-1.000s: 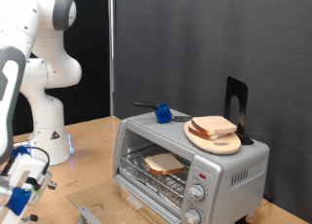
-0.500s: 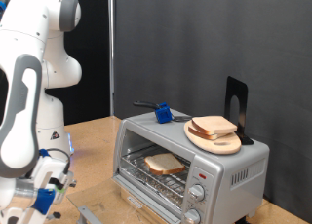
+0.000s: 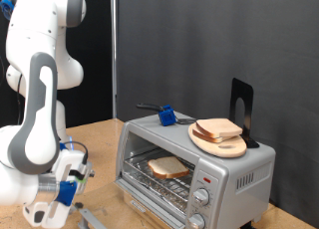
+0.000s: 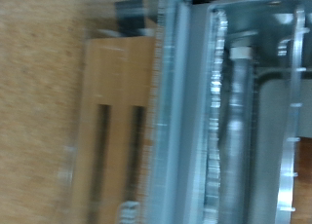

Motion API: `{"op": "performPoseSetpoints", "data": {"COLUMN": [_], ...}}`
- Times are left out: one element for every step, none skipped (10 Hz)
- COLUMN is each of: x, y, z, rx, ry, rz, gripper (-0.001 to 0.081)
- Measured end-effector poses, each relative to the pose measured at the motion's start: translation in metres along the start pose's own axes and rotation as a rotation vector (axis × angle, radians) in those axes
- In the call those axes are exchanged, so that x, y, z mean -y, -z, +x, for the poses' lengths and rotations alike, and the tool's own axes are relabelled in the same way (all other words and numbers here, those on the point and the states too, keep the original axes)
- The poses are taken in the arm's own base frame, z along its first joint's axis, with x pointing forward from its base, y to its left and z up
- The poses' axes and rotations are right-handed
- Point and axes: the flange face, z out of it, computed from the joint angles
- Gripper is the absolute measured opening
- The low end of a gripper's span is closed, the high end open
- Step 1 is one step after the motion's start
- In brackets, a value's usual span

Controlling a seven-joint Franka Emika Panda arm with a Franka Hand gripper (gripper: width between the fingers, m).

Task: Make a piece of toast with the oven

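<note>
The silver oven [image 3: 196, 167] stands on the wooden table at the exterior view's right, its glass door [image 3: 100, 220] folded down open. One piece of toast [image 3: 167, 167] lies on the wire rack inside. Two more similar slices rest on a round wooden plate [image 3: 225, 146] on the oven's roof. My gripper [image 3: 72, 182] hangs low at the exterior view's lower left, a short way from the open door, with nothing seen in it. The wrist view is blurred. It shows the door's glass [image 4: 117, 117] over the table and the metal rack [image 4: 244, 117].
A blue-handled tool [image 3: 165, 115] and a black stand [image 3: 242, 111] sit on top of the oven beside the plate. Two round knobs [image 3: 200, 197] are on the oven's front right. The robot's white base [image 3: 50, 139] is at the left, and a dark curtain lies behind.
The gripper has swung to the exterior view's right and slightly up, nearer the oven's open door. The toast, plate and oven have not moved.
</note>
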Motion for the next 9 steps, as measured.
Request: {"op": "performPoseSetpoints", "data": {"x": [0.006, 0.014, 0.022, 0.030, 0.040, 0.049, 0.059, 0.069, 0.079], "y": [0.003, 0.008, 0.012, 0.014, 0.016, 0.017, 0.017, 0.015, 0.011], "z": [-0.008, -0.017, -0.025, -0.033, -0.041, -0.049, -0.056, -0.063, -0.070], "rx": [0.015, 0.036, 0.044, 0.044, 0.042, 0.039, 0.036, 0.036, 0.040], "ry": [0.025, 0.048, 0.063, 0.079, 0.095, 0.109, 0.123, 0.138, 0.151], "rz": [0.034, 0.082, 0.123, 0.151, 0.171, 0.186, 0.199, 0.208, 0.213], "gripper": [0.0800, 0.0800, 0.0800, 0.0800, 0.0800, 0.0800, 0.0800, 0.0800, 0.0800]}}
